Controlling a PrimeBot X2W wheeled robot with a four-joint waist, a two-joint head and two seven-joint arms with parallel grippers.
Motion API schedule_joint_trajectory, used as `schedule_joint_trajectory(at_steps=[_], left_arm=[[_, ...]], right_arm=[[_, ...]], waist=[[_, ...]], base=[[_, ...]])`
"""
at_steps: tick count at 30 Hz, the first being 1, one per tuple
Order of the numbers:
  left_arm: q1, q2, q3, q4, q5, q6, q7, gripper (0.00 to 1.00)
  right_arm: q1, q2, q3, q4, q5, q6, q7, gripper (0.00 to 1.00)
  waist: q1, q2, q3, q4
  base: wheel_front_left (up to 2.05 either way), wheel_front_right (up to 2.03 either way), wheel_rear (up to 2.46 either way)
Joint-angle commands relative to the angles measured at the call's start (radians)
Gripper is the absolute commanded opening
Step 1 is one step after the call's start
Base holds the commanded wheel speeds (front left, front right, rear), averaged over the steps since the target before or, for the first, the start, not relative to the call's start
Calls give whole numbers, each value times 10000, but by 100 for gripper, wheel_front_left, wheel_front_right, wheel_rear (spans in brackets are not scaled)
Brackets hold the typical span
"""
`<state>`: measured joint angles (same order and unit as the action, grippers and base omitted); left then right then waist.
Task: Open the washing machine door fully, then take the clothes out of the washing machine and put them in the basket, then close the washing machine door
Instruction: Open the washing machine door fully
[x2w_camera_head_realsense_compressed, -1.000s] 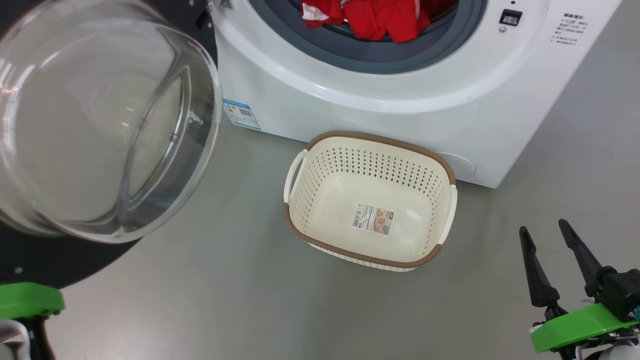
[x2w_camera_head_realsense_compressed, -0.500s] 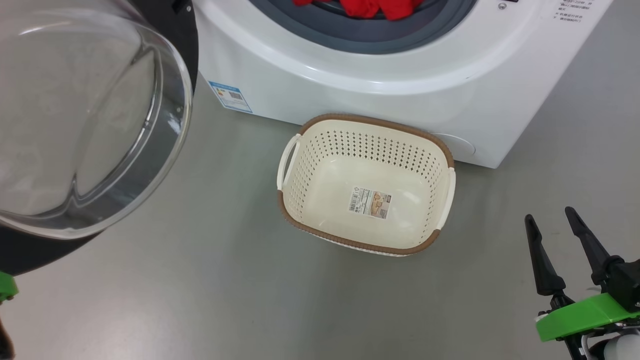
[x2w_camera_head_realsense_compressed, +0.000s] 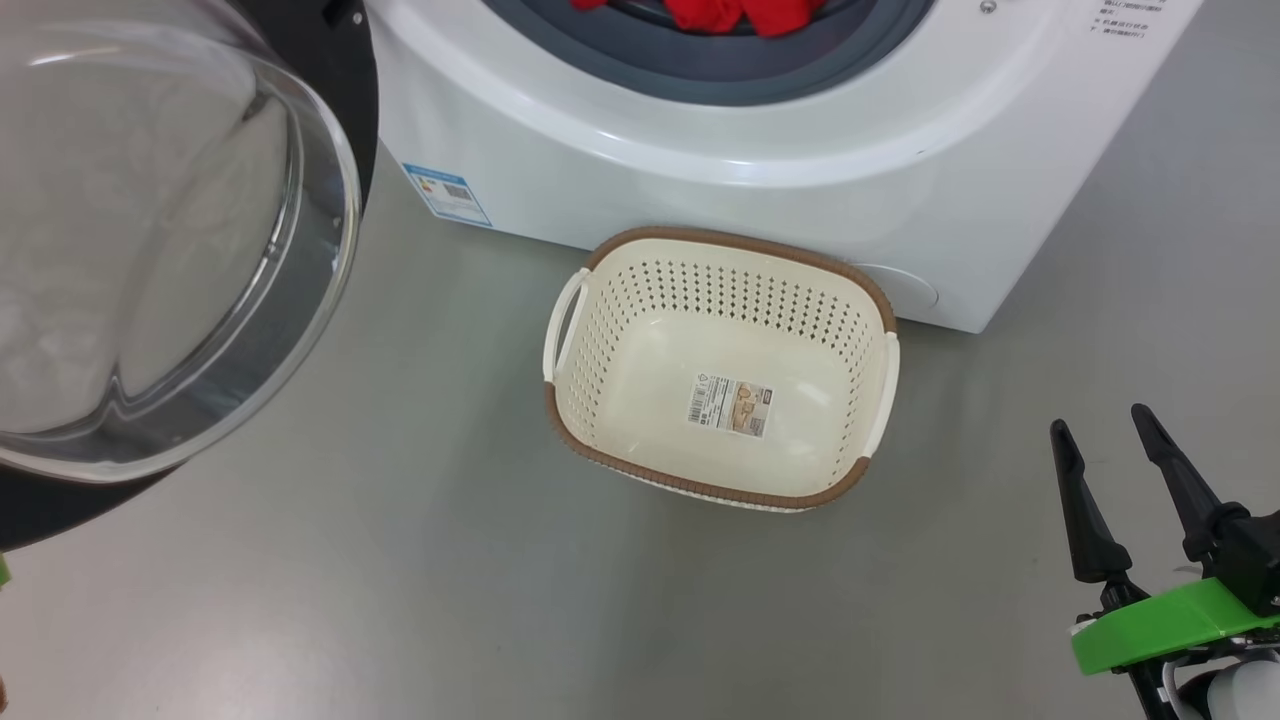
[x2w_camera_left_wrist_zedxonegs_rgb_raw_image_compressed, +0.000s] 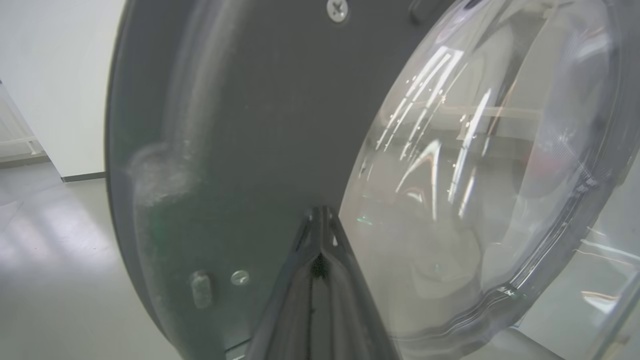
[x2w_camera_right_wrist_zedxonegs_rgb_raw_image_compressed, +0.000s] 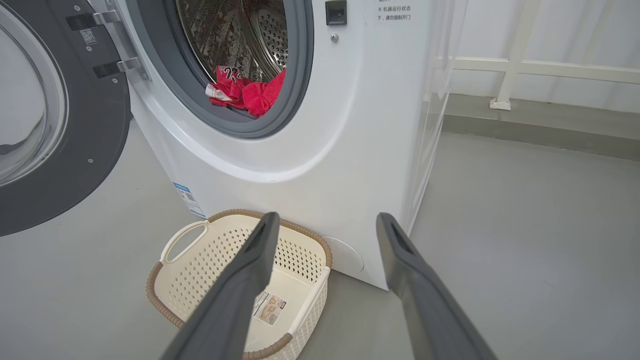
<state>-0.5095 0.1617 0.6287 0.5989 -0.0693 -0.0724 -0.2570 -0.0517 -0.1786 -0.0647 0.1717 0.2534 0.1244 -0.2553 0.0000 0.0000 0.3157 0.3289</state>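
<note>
Step judged: opening, nrly done. The washing machine door (x2w_camera_head_realsense_compressed: 150, 250) was seemingly touched by closed left gripper (x2w_camera_left_wrist_zedxonegs_rgb_raw_image_compressed: 320, 225); right gripper (x2w_camera_head_realsense_compressed: 1098, 420) was held wide, empty. Next: clothes (x2w_camera_right_wrist_zedxonegs_rgb_raw_image_compressed: 245, 92) to be grasped.

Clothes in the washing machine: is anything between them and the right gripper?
Nothing visible: the washing machine door stands swung aside to the left, leaving the clothes exposed to the right gripper, and the basket sits on the floor.
</note>
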Motion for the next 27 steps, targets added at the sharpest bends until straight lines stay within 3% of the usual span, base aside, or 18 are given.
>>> schedule_joint_trajectory(at_steps=[1, 12, 22, 26, 27], left_arm=[[-29, 654, 398, -132, 108, -99, -48, 0], [761, 238, 264, -593, 34, -479, -48, 0], [2111, -568, -395, -1733, -47, -576, -48, 0], [2712, -795, -909, -2232, -144, -579, -48, 42], [2875, -839, -1034, -2372, -192, -580, -48, 78]], right_arm=[[-136, -86, 207, -180, -32, 63, -65, 100], [18, 69, 327, -77, 6, 63, -65, 100], [317, 302, 359, -3, 54, 63, -65, 100], [470, 431, 323, 2, 84, 63, -65, 100], [510, 461, 305, 4, 96, 63, -65, 100]], waist=[[0, 0, -178, -15], [0, 0, -792, 6], [0, 0, -1525, -63], [0, 0, -1864, -223], [0, 0, -1955, -274]], base=[[0, 0, 0], [0, 0, 0], [0, 0, 0], [0, 0, 0], [0, 0, 0]])
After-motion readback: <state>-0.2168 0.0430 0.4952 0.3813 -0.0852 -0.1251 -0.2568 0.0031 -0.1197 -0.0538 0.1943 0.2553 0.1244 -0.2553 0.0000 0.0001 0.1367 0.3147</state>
